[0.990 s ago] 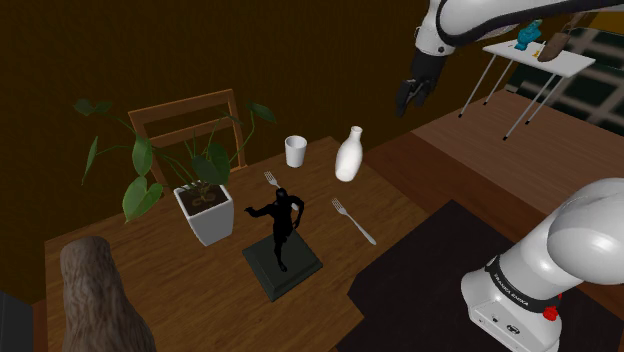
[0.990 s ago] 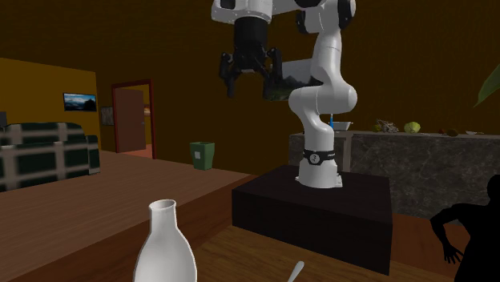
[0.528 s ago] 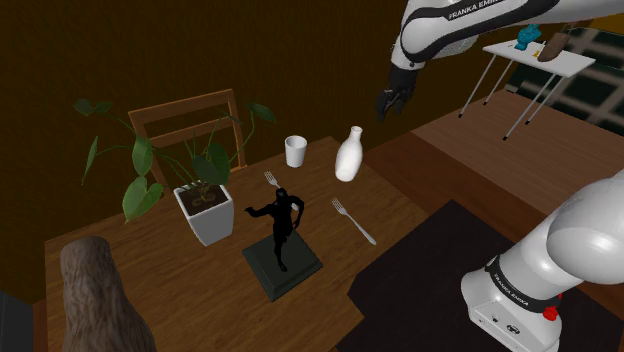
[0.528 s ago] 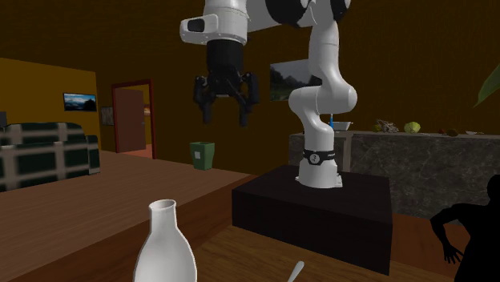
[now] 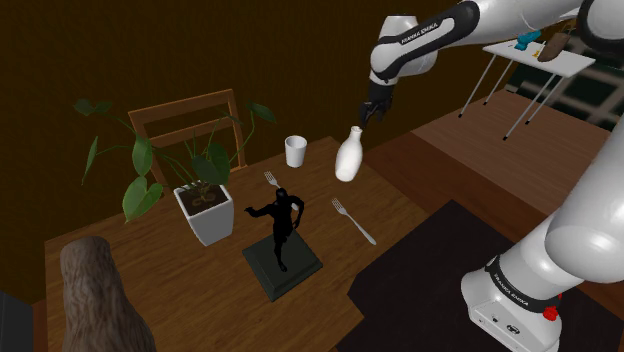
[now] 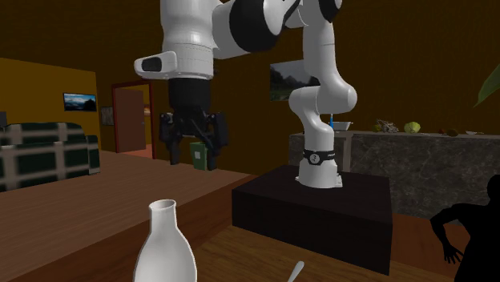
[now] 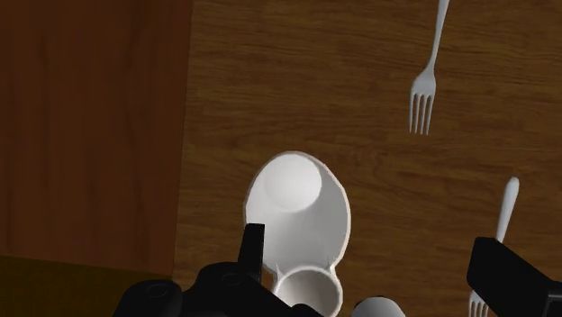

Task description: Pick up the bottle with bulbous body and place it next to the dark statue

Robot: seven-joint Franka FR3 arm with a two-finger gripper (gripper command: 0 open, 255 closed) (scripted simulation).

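white bottle [image 5: 348, 155] stands near a table [image 5: 190, 290] corner, apart from the dark statue [image 5: 282, 225]. gripper [image 5: 372, 113] hovers above, fingers wide, seemingly off-centre: line up on the neck before descending.

On the table [image 5: 190, 290], by the shoulder view: bottle [image 5: 347, 158] near the far edge, cup [image 5: 295, 151] just left of it. Nearer, statue [image 5: 282, 235], with plant [image 5: 207, 208] at its left and fork [image 5: 354, 222] at its right. Second fork [image 5: 271, 180] between cup and statue. Behind the plant, chair [image 5: 185, 118]. Above the bottle, apart from it, gripper [image 5: 371, 113].
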